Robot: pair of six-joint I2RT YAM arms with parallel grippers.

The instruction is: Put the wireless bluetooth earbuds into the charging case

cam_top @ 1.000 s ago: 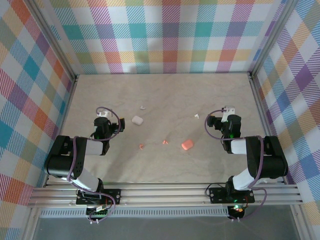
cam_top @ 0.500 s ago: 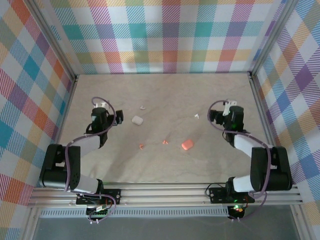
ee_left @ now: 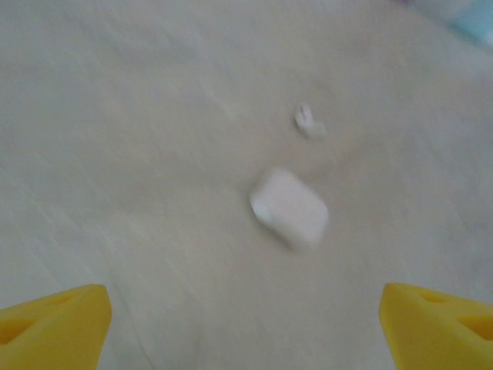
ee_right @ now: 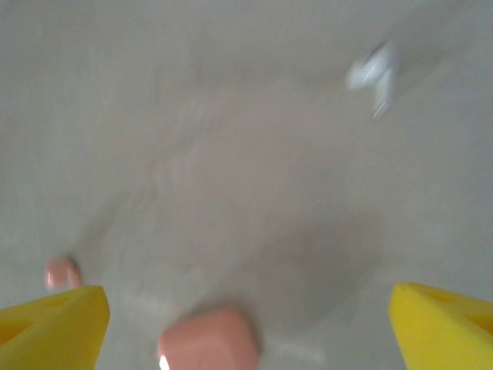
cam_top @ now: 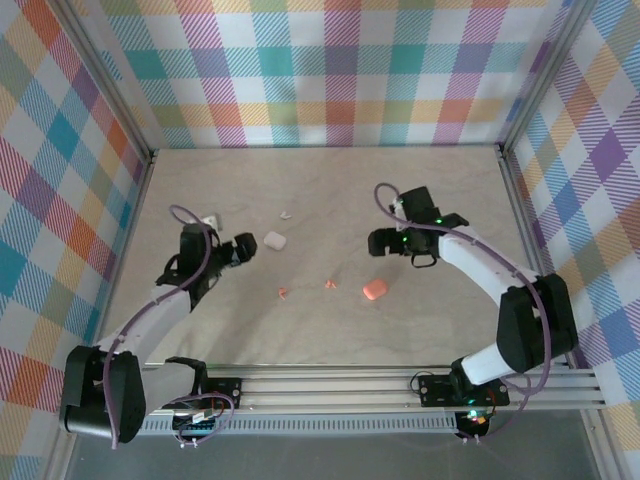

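Progress looks nil: a white earbud lies loose on the table just beside the white case, a pink earbud near the pink case, none seated, while the left end effector and right end effector hover spread wide, empty.

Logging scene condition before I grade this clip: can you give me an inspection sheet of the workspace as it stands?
Surface: beige marbled tabletop, no spills seen.
Job's things: white charging case and pink charging case, well apart. One white earbud lies just beyond the white charging case, and a second white earbud lies ahead of the right gripper. The left pink earbud and right pink earbud lie loose left of the pink charging case. No earbud is in a case.
Clutter: nothing seen.
Grippers: left gripper open just left of the white charging case; right gripper open beyond the pink charging case; both empty.
Cables: purple cables looped along both arms, off the table.
Surroundings: plaid walls; aluminium rails at the near edge.
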